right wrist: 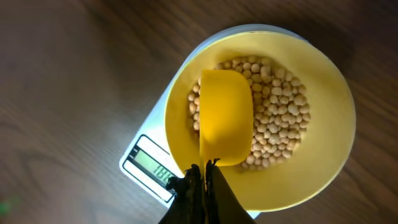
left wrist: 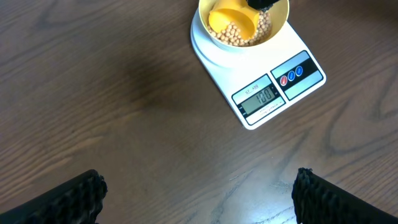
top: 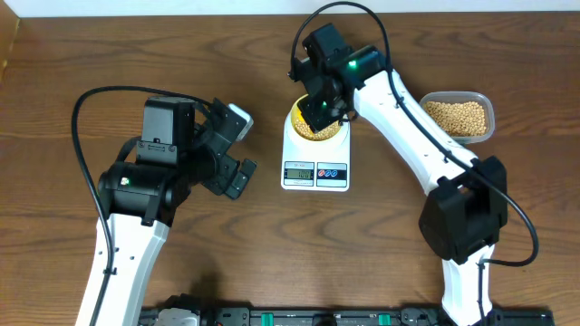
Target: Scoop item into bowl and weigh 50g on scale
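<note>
Tan beans (right wrist: pixel 280 118), yellow bowl (right wrist: pixel 323 162), yellow scoop (right wrist: pixel 225 118), white scale (left wrist: pixel 214 59)

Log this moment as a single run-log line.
right gripper: shut on yellow scoop inside bowl | beans: in bowl, on scale | left gripper: open, empty | clear tub: holds beans

We see a dark brown wood-grain table (top: pixel 54 72) filling nearly every view. Along its far edge, seen from overhead, runs a pale, plain strip (top: pixel 181 7); we cannot tell whether it is wall or floor. A black rail (top: pixel 299 317) lines the near edge. Soft light leaves a dull sheen (left wrist: pixel 249 190) on the wood.
</note>
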### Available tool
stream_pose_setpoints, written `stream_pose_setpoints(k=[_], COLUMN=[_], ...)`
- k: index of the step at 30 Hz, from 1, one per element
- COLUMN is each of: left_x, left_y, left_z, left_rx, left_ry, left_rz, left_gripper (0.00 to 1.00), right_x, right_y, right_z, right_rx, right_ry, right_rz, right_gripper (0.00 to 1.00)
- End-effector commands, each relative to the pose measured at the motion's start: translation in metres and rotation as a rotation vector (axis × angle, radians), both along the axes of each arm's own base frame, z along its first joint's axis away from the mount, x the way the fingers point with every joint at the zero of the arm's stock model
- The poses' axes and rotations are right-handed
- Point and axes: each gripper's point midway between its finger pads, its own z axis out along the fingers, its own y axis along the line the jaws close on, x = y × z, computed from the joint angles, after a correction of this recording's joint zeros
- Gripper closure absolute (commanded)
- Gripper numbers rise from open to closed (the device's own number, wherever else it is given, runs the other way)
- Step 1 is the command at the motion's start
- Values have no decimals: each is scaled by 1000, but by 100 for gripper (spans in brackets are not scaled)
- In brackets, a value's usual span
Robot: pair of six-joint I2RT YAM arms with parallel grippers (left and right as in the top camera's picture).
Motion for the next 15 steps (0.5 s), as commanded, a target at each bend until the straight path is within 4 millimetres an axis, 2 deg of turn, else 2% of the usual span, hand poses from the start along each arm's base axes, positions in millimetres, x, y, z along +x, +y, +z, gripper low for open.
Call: stream_pose_setpoints(k=[1,6,12,15], left_x=[-1,-1,-1,-1], left_y=[-1,-1,-1,-1], left_z=[-1,-1,-1,-1], left_rx=[-5,-5,-4,-5], left_ry=[5,5,6,5], left_rz=[-15,-15,-15,-15], left_gripper=[2,2,2,2], right_x=[0,4,15,20], right_y=[5,0,-16,-19], right_z=[4,9,13,21], right_rx=[110,179,208,243], right_ry=[67,102,110,98], right_rz=[-10,-25,-80,-86], right_gripper=[99,99,99,99])
